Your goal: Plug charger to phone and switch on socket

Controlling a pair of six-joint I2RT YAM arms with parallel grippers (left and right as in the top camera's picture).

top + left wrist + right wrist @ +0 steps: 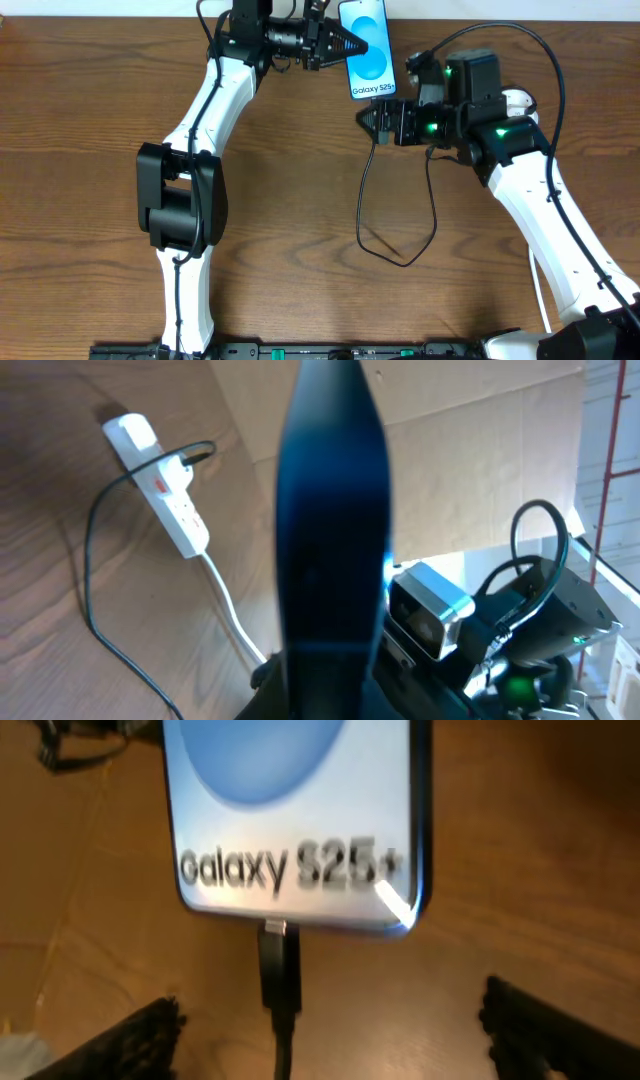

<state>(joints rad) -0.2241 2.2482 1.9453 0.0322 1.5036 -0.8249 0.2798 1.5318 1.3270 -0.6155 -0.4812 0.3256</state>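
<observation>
The brown wooden table (300, 200) is lying under both my arms. Overhead, my left gripper (348, 42) is clamping the phone (368, 60) at the far edge. My right gripper (372, 120) is hovering just below its foot, and the charger (361, 210) is looping toward me. At my left wrist, the phone is standing edge-on in my grip, with the socket (165, 495) lying off to the left. At my right wrist, the plug (278, 970) is sitting in the phone's foot. My fingers (150, 1030) are gaping wide either side of it, touching nothing.
</observation>
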